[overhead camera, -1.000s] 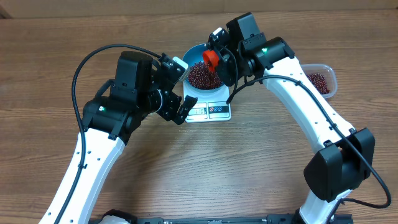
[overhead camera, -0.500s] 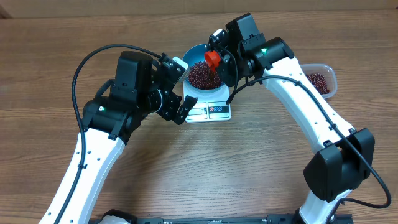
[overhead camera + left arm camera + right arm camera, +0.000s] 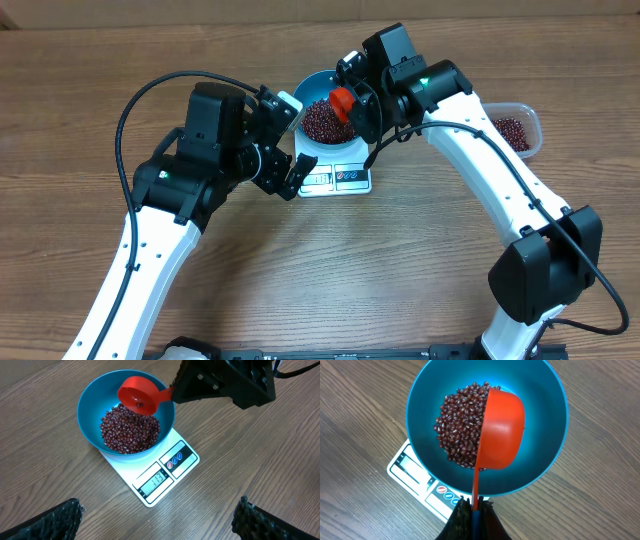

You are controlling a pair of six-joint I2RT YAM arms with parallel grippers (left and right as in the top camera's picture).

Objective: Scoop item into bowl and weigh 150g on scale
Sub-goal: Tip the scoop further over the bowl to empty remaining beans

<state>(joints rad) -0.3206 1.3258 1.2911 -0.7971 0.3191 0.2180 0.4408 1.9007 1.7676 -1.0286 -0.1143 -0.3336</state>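
Right claw: your right gripper [image 3: 474, 510] is pinched fully shut on the thin handle of a red plastic measuring scoop [image 3: 501, 430]. The handle runs straight out from between its 2 fingers.
Red scoop: the round cup is tipped on its side above the scale, over the inside of the bowl. Its back faces the right wrist camera and its mouth faces the heap. You cannot tell whether its rim touches the beans.
Beans: the small glossy dark red-brown beans [image 3: 460, 425] lie in 1 loose heap in the bottom of the bowl, directly over the scale's platform.
Bowl: the round bright blue bowl [image 3: 90, 405] sits upright on the scale and covers most of the platform.
Scale: the flat white rectangular kitchen scale [image 3: 165, 467] lies on the wooden table [image 3: 100, 80]. Its display window [image 3: 156, 480] and button panel [image 3: 175, 459] stick out past the bowl on the side facing the arm bases. Digits show, but they are too small to read for certain.
Left claw: your left gripper [image 3: 290, 140] is spread as wide as it goes and holds nothing. It hovers just beside the scale's left edge, with both finger pads apart from the scale.
Tub: a clear rounded plastic tub [image 3: 535, 125] with more beans stands well apart from the scale, on its right.
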